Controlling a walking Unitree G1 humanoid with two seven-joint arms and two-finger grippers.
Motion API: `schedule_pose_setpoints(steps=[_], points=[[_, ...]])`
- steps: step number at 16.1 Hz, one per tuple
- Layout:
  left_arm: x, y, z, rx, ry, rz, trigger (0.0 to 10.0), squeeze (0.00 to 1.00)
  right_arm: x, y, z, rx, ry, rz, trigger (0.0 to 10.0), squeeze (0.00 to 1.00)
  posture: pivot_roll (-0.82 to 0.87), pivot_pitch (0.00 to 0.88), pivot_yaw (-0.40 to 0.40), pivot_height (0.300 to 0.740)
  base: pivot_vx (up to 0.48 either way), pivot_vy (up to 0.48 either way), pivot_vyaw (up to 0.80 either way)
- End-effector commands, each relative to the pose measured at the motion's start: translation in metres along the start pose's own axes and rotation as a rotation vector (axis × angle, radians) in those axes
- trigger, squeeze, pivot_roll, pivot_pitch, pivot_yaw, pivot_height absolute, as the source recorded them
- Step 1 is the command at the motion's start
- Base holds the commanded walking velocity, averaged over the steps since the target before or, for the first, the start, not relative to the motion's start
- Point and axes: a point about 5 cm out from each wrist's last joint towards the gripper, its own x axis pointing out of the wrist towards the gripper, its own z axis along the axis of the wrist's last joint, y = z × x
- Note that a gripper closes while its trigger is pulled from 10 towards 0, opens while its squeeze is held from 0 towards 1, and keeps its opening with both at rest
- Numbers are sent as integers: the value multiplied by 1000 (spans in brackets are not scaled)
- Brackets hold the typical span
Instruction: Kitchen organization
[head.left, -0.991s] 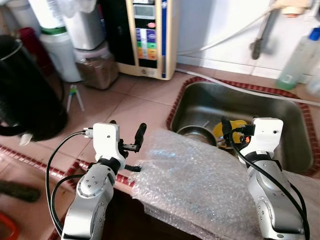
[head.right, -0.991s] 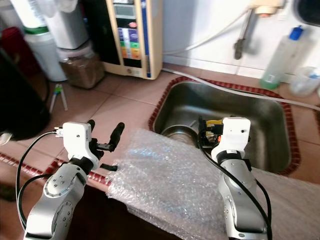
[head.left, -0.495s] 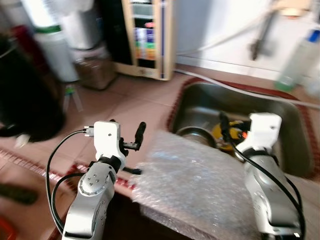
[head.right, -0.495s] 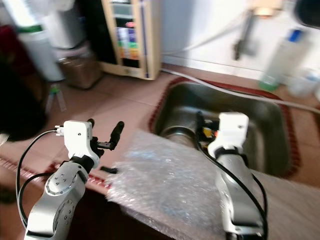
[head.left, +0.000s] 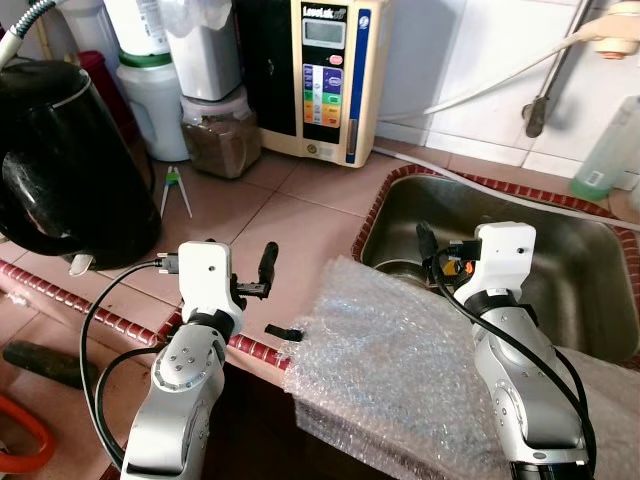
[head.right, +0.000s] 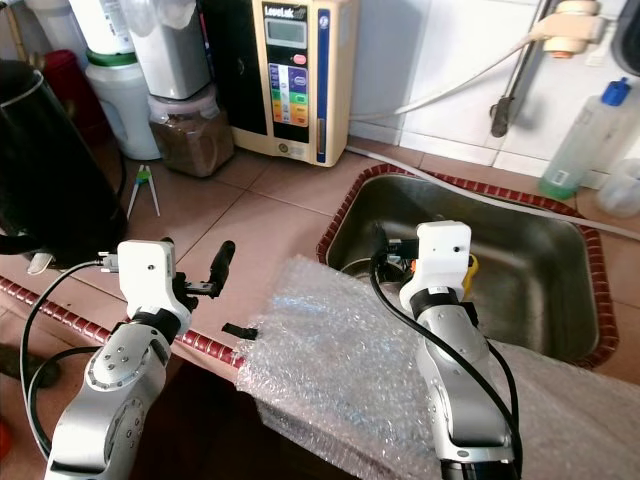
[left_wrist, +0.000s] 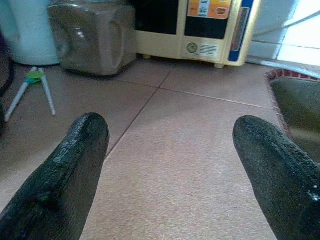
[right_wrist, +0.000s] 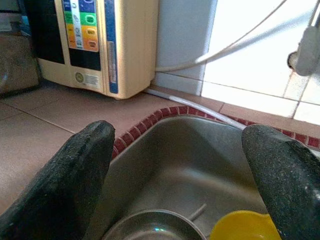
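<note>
Left gripper (head.right: 205, 285): sitting at lower left of the frame over the tiled counter (head.right: 250, 210), fingers spread apart.
Right gripper (head.right: 385, 258): hanging at centre right, at the near edge of the sink (head.right: 520, 260); fingers spread apart.
Bubble wrap (head.right: 340, 370): lying across the lower centre, draping over the counter edge.
Kettle (head.right: 45, 170): standing black at far left.
Water purifier (head.right: 290, 75): standing upright at top centre.
Bottle (head.right: 585, 140): standing at upper right.

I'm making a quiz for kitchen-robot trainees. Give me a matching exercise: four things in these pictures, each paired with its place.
Things:
1. black kettle
2. yellow bowl
3. bubble wrap
4. cream water purifier

Places:
A. inside the sink
B. draped over the counter's front edge
C. against the back wall, left of the sink
D. far left of the counter

Pairs: 1-D, 2-A, 3-B, 4-C
</note>
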Motion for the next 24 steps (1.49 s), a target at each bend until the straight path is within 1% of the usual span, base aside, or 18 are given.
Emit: schedule_pose_setpoints(steps=[1, 5, 9, 12, 18, 24], points=[[1, -2, 3, -2, -1, -7, 10000, 0, 2, 0, 2, -7, -10, -1, 10000, 0, -49, 33, 36, 740, 0, 0, 0], [2, -3, 4, 9, 2, -17, 10000, 0, 1, -1, 1, -5, -11, -9, 10000, 0, -47, 31, 45, 740, 0, 0, 0], [5, -4, 10, 22, -8, -19, 10000, 0, 2, -3, 9, -4, -70, -14, 10000, 0, -43, 31, 45, 740, 0, 0, 0], [6, -5, 12, 31, -9, -25, 10000, 0, 4, -5, 10, -12, -74, -15, 10000, 0, -43, 31, 45, 740, 0, 0, 0], [8, -6, 11, 27, 4, -29, 10000, 0, 4, -4, 8, -8, -73, -22, 10000, 0, -45, 30, 49, 740, -281, 0, 0], [10, -7, 12, 24, 5, -42, 10000, 0, 3, -8, 9, -22, -79, -47, 10000, 0, -50, 30, 55, 740, -296, 0, 0]])
